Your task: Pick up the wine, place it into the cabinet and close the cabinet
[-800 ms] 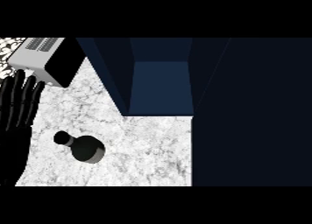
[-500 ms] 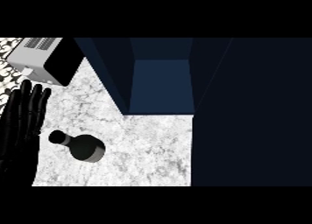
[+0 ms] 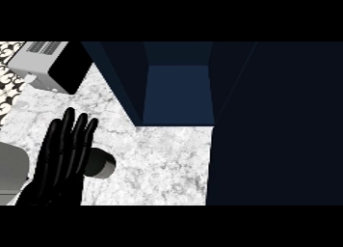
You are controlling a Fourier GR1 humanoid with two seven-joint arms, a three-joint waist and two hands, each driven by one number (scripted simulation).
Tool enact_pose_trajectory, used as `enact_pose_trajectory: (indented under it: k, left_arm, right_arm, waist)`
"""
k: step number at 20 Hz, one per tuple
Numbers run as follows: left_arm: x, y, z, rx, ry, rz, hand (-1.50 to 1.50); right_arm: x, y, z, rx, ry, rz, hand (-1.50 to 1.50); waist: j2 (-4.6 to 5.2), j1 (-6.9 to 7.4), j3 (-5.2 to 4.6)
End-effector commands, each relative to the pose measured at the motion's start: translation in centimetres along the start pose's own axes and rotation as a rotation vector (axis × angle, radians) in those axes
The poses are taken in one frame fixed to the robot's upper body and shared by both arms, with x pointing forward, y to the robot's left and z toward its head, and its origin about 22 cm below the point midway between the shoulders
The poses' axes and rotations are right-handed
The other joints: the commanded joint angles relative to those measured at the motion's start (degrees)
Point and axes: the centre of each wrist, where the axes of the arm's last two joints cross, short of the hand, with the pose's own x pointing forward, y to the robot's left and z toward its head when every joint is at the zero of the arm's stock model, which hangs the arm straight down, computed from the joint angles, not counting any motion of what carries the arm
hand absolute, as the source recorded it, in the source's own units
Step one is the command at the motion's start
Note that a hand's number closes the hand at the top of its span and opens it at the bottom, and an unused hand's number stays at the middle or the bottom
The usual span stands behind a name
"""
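The wine bottle (image 3: 101, 163) stands upright on the marble counter (image 3: 160, 164), dark. My left hand (image 3: 60, 159) is open, fingers straight and pointing away from me, and lies over the bottle's neck, which is hidden. Only the bottle's thick end shows past the fingers. The open cabinet (image 3: 178, 94) with a blue inside stands at the counter's far side, right of the hand. My right hand shows in no view.
A toaster (image 3: 50, 65) stands at the far left. The cabinet's dark door (image 3: 281, 125) fills the right side. A patterned wall strip (image 3: 4, 82) runs along the left edge.
My left hand has moved right and back, from beside the bottle to over its neck. The bottle has stayed in place.
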Motion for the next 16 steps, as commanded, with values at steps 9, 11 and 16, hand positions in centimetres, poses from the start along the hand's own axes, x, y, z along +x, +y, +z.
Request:
enact_pose_trajectory:
  k: [9,11,16]
  left_arm:
    - [3.0,-5.7,0.6,-0.016,0.010,0.021,-1.50]
    - [3.6,-7.7,-0.2,-0.012,0.010,0.032,-1.50]
    - [4.7,-8.7,1.4,0.015,0.013,0.044,-1.50]
  right_arm:
    - [5.1,0.2,-1.0,0.010,0.000,-0.026,-1.50]
    - [3.5,-0.4,-0.7,0.016,-0.002,-0.016,-1.50]
    - [4.7,2.5,0.4,0.007,0.018,-0.031,-1.50]
  waist:
    - [0.10,0.14,-0.01]
    - [0.11,-0.19,0.05]
    - [-0.08,-0.21,0.04]
